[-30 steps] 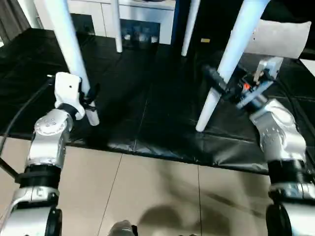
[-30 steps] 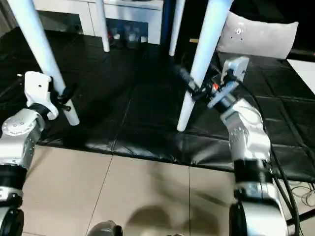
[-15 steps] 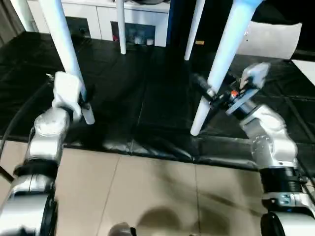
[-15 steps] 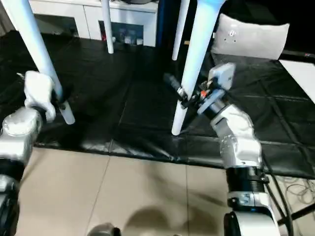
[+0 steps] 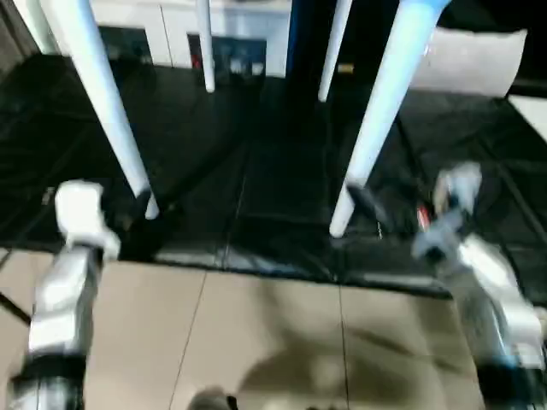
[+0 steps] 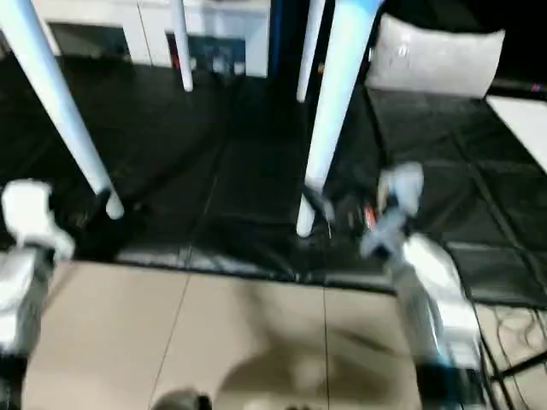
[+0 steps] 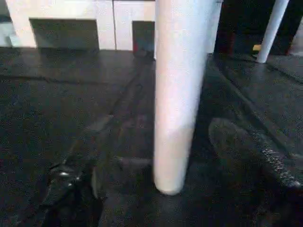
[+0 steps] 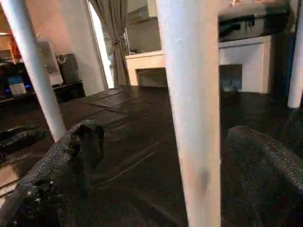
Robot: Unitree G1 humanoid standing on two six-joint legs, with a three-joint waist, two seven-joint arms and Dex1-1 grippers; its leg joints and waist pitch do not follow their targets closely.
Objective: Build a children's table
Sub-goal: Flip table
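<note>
- Standing on all four legs now, the children's table point(image 5: 389, 102) has its feet on the black-covered worktable; two near legs come down in the foreground, two far legs stand back by the white cabinet point(image 5: 171, 26)
- Change from a second ago: both arms have dropped a little; a second ago each gripper sat right at a near leg, now each sits off it
- My read: the build looks essentially done; the table is upright and bearing its own weight, and this seems to be the letting-go
- Left gripper point(image 7: 161, 189): fingers spread wide apart, wider than half a second ago; the near left leg point(image 7: 177, 94) stands between them in the wrist view with dark gaps on both sides; nothing held
- Right gripper point(image 8: 165, 165): fingers point(image 8: 61, 161) spread wide, one either side of the near right leg point(image 8: 194, 104); it holds nothing; whether a pad grazes the leg I cannot tell
- From the head view the right gripper sits just beside that leg's foot point(image 5: 339, 226); grey pillow point(image 5: 474, 60) lies well behind on the worktable
</note>
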